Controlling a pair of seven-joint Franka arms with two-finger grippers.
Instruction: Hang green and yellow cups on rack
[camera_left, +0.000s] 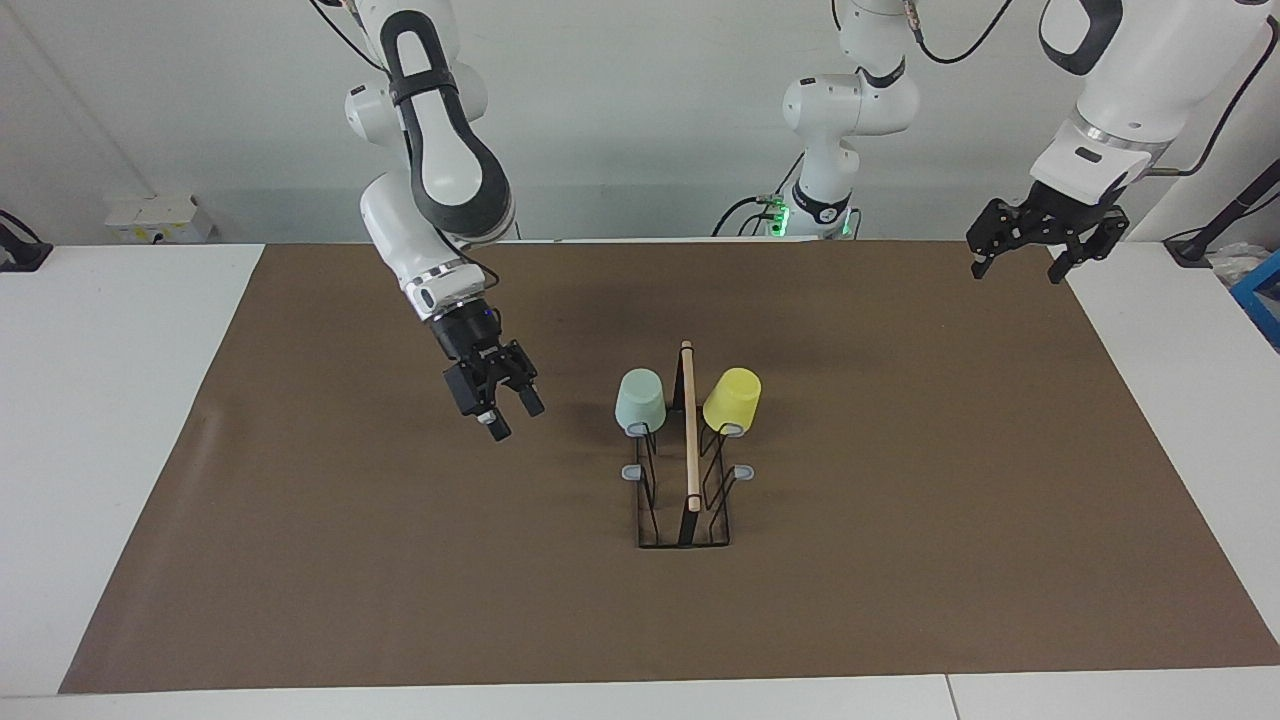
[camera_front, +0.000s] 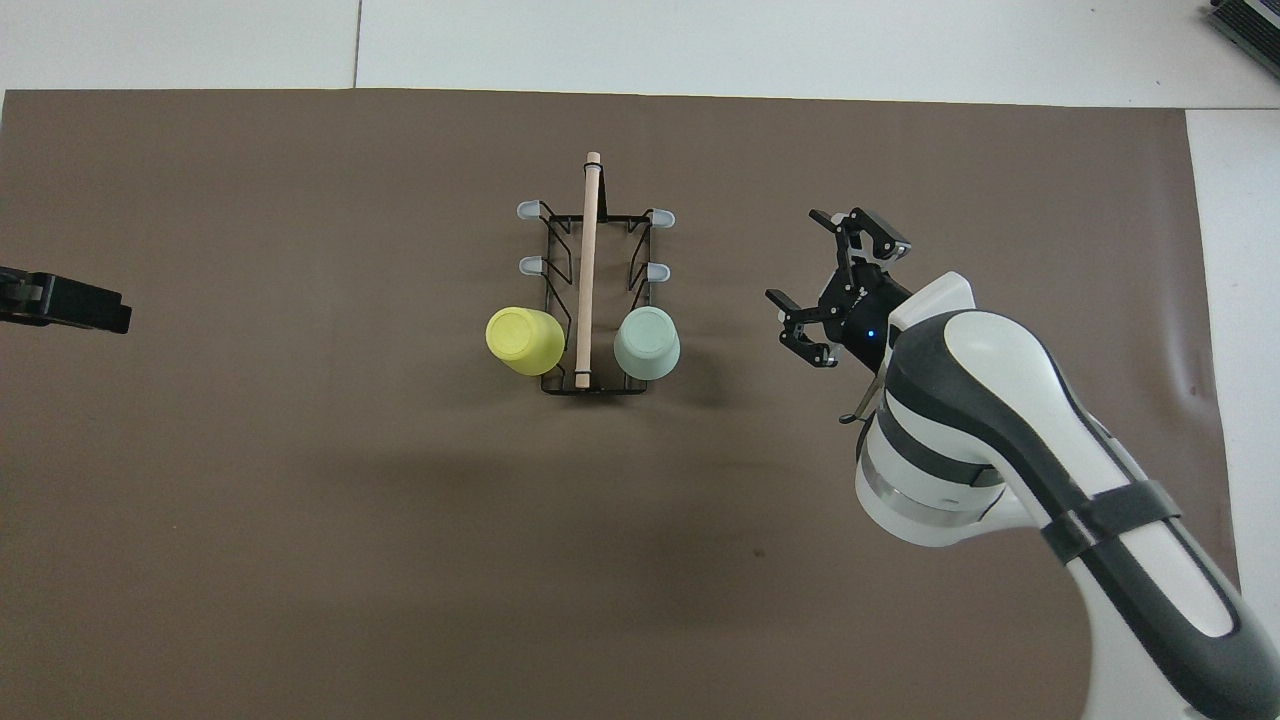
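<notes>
The black wire rack (camera_left: 648, 505) with its wooden rod (camera_left: 689, 430) stands mid-mat. The mint green cup (camera_left: 640, 400) hangs upside down on a prong at the rack's end nearest the robots, on the right arm's side. The yellow cup (camera_left: 732, 400) hangs the same way on the left arm's side. Both also show in the overhead view: green cup (camera_front: 647, 342), yellow cup (camera_front: 524, 340), rack (camera_front: 588, 270). My right gripper (camera_left: 515, 417) (camera_front: 795, 257) is open and empty in the air beside the green cup, apart from it. My left gripper (camera_left: 1017, 272) is open and empty, raised over the mat's edge at the left arm's end.
Several grey-tipped prongs (camera_front: 528, 210) farther from the robots are bare. The brown mat (camera_left: 900, 560) covers most of the white table (camera_left: 100, 400). A third robot base (camera_left: 822, 150) and a white box (camera_left: 150, 218) stand at the robots' edge.
</notes>
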